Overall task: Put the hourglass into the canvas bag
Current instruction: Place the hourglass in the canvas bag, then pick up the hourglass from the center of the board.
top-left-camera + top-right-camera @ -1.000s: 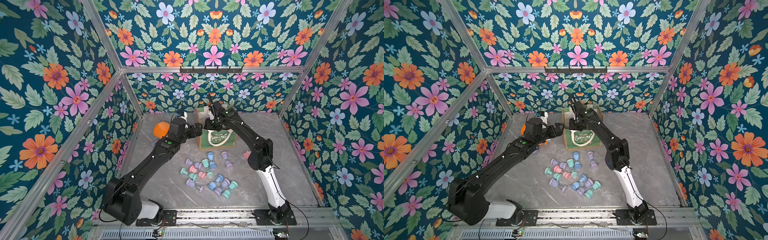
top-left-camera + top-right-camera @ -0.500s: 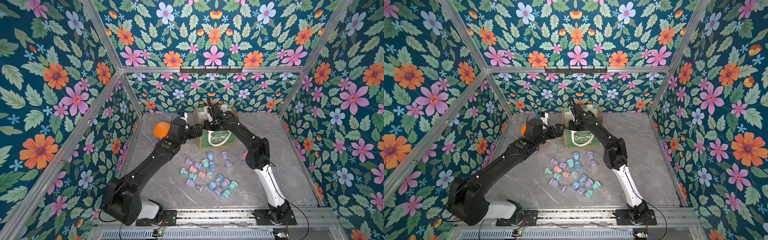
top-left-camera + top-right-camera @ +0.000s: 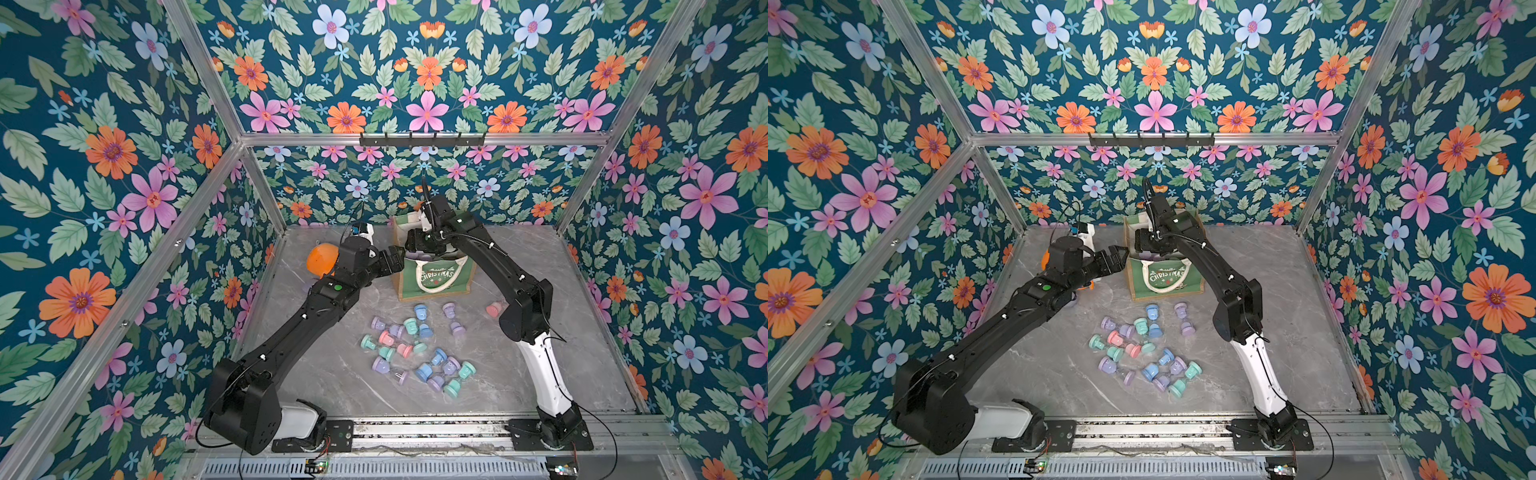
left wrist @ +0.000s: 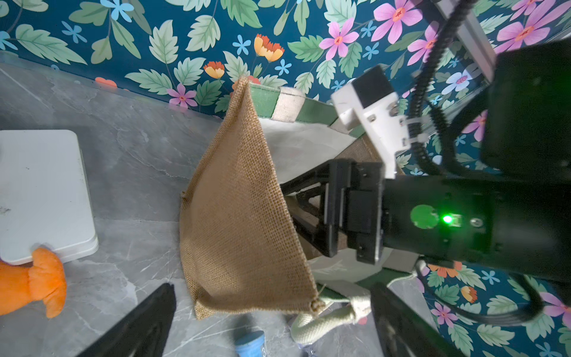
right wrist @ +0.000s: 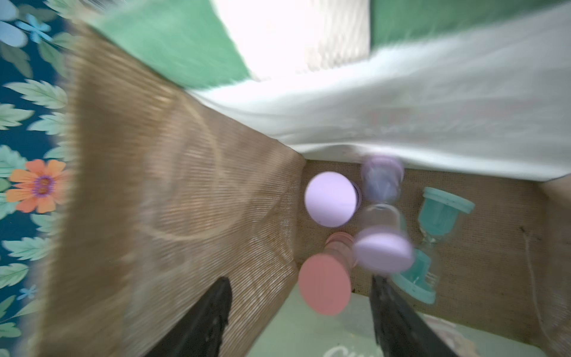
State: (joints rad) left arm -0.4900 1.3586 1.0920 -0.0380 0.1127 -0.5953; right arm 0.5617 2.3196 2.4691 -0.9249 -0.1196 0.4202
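At the far left of the grey table (image 3: 328, 374) an orange plush toy (image 3: 319, 259) lies against a white block (image 4: 43, 191). The left gripper (image 3: 395, 253) hovers just beside the left side of the canvas bag (image 3: 434, 279), its jaws spread wide and holding nothing; the wrist view shows a rope handle (image 4: 327, 318) just ahead of its fingers. The bag stands upright at the far middle. The right gripper (image 5: 299, 282) hangs in the bag's mouth, jaws apart and empty. Beyond it a blurred lilac hourglass (image 5: 381, 228) is inside the bag, beside a pink hourglass (image 5: 326, 284) and a teal hourglass (image 5: 438, 216). Nearer, loose hourglasses (image 3: 415, 345) lie scattered on the table.
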